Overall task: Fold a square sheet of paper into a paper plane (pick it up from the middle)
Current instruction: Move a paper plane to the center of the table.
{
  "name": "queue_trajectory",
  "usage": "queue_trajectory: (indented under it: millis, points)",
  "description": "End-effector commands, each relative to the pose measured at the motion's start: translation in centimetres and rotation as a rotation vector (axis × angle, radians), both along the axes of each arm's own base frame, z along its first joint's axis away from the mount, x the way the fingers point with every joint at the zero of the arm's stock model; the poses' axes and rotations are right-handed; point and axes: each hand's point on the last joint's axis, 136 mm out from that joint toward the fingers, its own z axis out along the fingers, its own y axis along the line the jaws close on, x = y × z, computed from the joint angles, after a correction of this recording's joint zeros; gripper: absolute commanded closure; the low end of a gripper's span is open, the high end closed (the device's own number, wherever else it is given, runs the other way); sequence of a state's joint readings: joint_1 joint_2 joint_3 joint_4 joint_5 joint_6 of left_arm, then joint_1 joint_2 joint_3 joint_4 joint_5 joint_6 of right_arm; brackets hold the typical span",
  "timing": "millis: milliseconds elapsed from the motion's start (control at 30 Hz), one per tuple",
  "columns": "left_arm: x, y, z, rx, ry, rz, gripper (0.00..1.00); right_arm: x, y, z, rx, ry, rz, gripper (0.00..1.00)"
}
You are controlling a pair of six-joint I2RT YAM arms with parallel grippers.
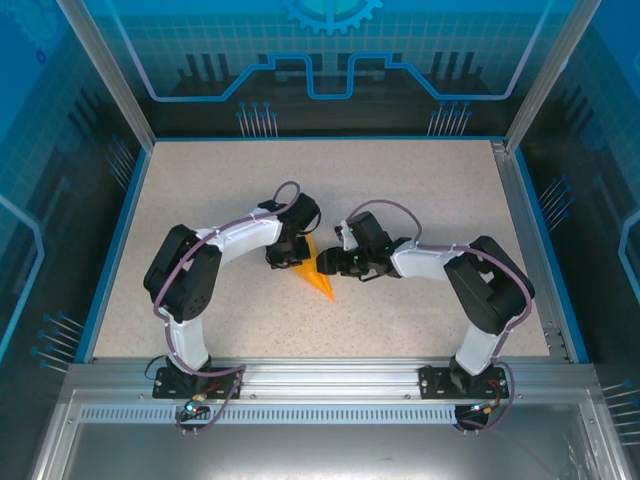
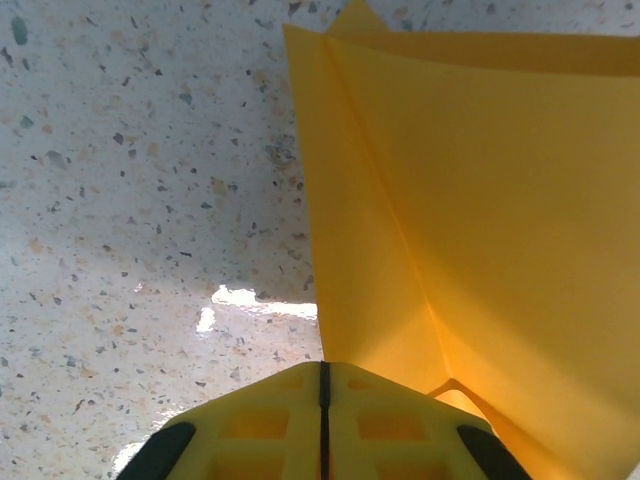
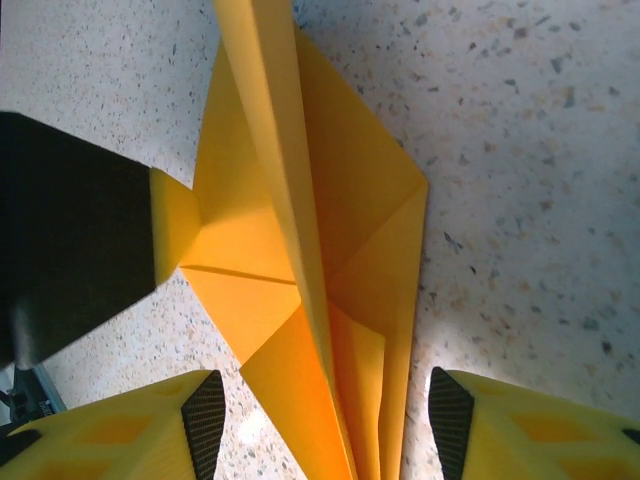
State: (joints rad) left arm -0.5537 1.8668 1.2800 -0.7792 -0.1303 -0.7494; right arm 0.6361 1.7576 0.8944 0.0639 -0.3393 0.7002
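Observation:
The orange-yellow paper plane (image 1: 318, 278) lies mid-table as a pointed, creased dart, its tip toward the near edge. My left gripper (image 1: 292, 258) is at its left side. In the left wrist view the jaws (image 2: 323, 368) are shut, with a flap of the paper (image 2: 480, 200) running out from between them. From the right, my right gripper (image 1: 329, 266) stands open over the plane. Its dark pads (image 3: 205, 420) are wide apart on either side of the raised centre fold (image 3: 300, 230) and do not touch it. The left gripper's yellow fingertip (image 3: 172, 225) meets the plane's left flap.
The speckled tabletop (image 1: 420, 190) is bounded by a blue rim and a metal frame (image 1: 320, 375) along the near edge. Both arms bend inward toward the middle, with their bases at the front left and front right.

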Motion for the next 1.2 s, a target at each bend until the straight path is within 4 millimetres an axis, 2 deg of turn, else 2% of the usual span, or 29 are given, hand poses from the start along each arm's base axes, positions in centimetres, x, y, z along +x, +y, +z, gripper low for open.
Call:
queue_trajectory:
  millis: [0,233,367,600,767,1033,1167]
  points:
    - [-0.2,0.3,0.9,-0.019,-0.018,-0.008,0.92,-0.6,1.3,-0.1,0.0,0.016,0.07,0.42]
    - [-0.2,0.4,1.0,-0.027,-0.032,-0.011,0.91,-0.8,2.2,-1.1,0.004,0.044,0.111,0.44]
    - [-0.1,0.3,1.1,-0.034,-0.035,-0.009,0.9,-1.3,3.1,-0.9,0.023,0.042,0.152,0.46]
    - [-0.2,0.4,1.3,-0.033,-0.044,-0.011,0.9,-2.1,3.2,-1.6,-0.024,0.031,0.171,0.53]
    - [-0.1,0.3,1.5,-0.046,-0.056,-0.008,0.9,-2.0,2.9,-2.7,-0.104,0.03,0.159,0.63]
    - [-0.1,0.0,1.9,-0.07,-0.068,-0.016,0.88,-2.0,3.5,-3.8,-0.194,0.02,0.179,0.7]
    - [-0.2,0.1,2.4,-0.072,-0.077,-0.012,0.86,-1.9,3.3,-3.8,-0.224,0.005,0.164,0.81]
